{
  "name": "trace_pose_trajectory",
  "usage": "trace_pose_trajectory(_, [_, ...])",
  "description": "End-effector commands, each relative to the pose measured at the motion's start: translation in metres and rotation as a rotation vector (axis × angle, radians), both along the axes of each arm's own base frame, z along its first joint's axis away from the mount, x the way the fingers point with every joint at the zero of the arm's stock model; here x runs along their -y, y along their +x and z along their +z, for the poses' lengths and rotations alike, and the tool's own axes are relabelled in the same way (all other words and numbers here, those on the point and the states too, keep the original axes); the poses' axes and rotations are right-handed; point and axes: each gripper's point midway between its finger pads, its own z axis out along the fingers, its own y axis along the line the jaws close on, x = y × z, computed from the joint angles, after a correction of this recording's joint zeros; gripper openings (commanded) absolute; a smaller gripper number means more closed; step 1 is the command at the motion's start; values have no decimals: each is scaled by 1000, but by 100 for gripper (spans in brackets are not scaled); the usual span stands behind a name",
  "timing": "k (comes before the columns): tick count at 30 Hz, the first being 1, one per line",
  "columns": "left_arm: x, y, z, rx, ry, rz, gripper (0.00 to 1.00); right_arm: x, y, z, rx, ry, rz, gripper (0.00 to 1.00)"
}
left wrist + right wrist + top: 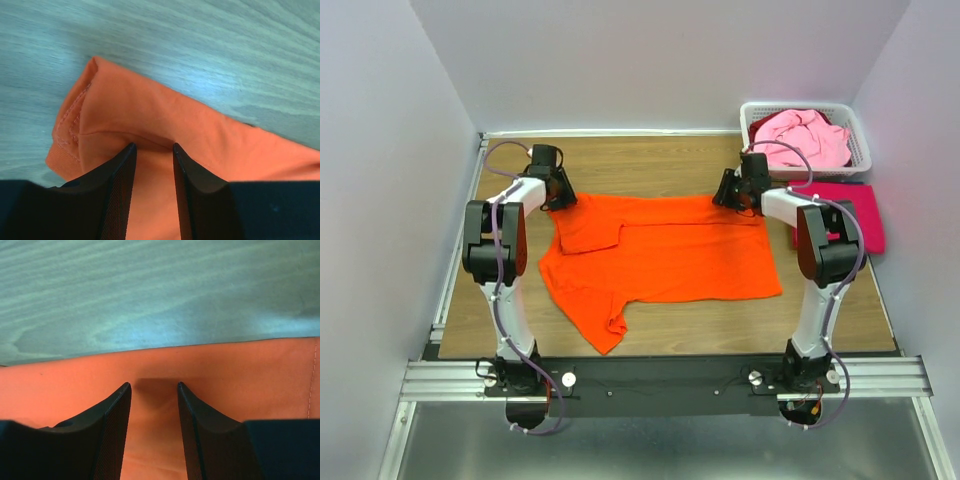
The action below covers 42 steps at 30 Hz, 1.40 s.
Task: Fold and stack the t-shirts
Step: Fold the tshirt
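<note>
**Taking hold of the orange t-shirt's far edge for a fold**

Wooden desk (670,335) across the middle of the top view. Spread on it, centre frame: orange t-shirt (670,262), mostly flat, one sleeve turned in over the body at upper left, the other poking out toward lower left. Upper right corner: white basket (861,152) with a crumpled pale pink t-shirt (802,135) inside. Just below the basket, a magenta-red t-shirt (868,215) lying flat on the desk, seemingly done.

Left pincer (152,146) down at the shirt's upper-left corner, fingers apart, a ridge of orange cloth between the tips. Right pincer (152,384) at the upper-right corner, fingers likewise apart over the cloth just inside the straight edge, not clamped.

Judged step: securing both far corners before folding. Next: pinch both corners firmly. Then lift evenly, keep the edge taut, and carry it toward the bottom of the frame.
</note>
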Motion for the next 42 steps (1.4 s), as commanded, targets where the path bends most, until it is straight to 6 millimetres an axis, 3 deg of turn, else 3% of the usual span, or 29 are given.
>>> trace_pose_trajectory(1, [-32, -12, -32, -106, 20, 82, 44, 3, -19, -48, -146, -16, 5, 50])
trace_pose_trajectory(3, [-33, -10, -37, -115, 23, 84, 44, 0, -14, -52, -154, -7, 3, 50])
trace_pose_trajectory(4, [-51, -8, -39, -119, 22, 118, 44, -1, -10, -52, -153, -1, 6, 50])
trace_pose_trajectory(7, [-58, 0, -38, -112, 27, 130, 44, -9, 1, -58, -158, 22, 23, 50])
trace_pose_trajectory(13, [-64, 38, -30, -62, 49, 126, 46, -11, 31, -66, -137, 4, 35, 50])
trace_pose_trajectory(16, [-66, 51, -19, -32, 61, 120, 51, -15, 54, -51, -88, -6, 50, 51])
trace_pose_trajectory(18, [-74, 59, 3, 10, 98, 130, 55, -17, 64, -31, -51, -11, 74, 53])
trace_pose_trajectory(19, [-75, 60, 25, 48, 104, 129, 57, -17, 67, -22, -33, -16, 84, 53])
trace_pose_trajectory(22, [-81, 47, 52, 88, 136, 153, 59, -19, 63, 16, 20, -2, 101, 54])
trace_pose_trajectory(23, [-83, 41, 82, 140, 142, 165, 59, -20, 58, 23, 24, 5, 107, 54])
trace_pose_trajectory(25, [-85, 24, 97, 157, 154, 182, 58, -25, 37, 43, 33, 31, 132, 54])
trace_pose_trajectory(26, [-81, 3, 104, 163, 147, 182, 56, -29, 28, 49, 35, 38, 142, 54])
trace_pose_trajectory(30, [-70, -60, 94, 122, 138, 159, 50, -55, -31, 62, 2, 78, 226, 54])
trace_pose_trajectory(31, [-65, -73, 89, 111, 122, 145, 49, -64, -44, 78, 26, 93, 257, 54])
trace_pose_trajectory(32, [-57, -97, 79, 91, 115, 121, 49, -83, -69, 66, -16, 101, 310, 54])
trace_pose_trajectory(34, [-54, -130, 62, 53, 96, 126, 47, -121, -107, 72, -31, 136, 414, 53])
trace_pose_trajectory(37, [-49, -155, 46, 34, 64, 137, 44, -166, -143, 78, -45, 168, 532, 50])
trace_pose_trajectory(38, [-47, -167, 36, 19, 39, 163, 42, -196, -163, 78, -62, 184, 603, 49])
trace_pose_trajectory(39, [-43, -171, 34, 22, 12, 165, 41, -210, -173, 79, -65, 190, 636, 48])
trace_pose_trajectory(40, [-42, -172, 33, 31, -7, 188, 39, -235, -195, 79, -79, 203, 710, 47])
trace_pose_trajectory(42, [-42, -180, 27, 30, -14, 210, 37, -262, -214, 72, -107, 210, 773, 45])
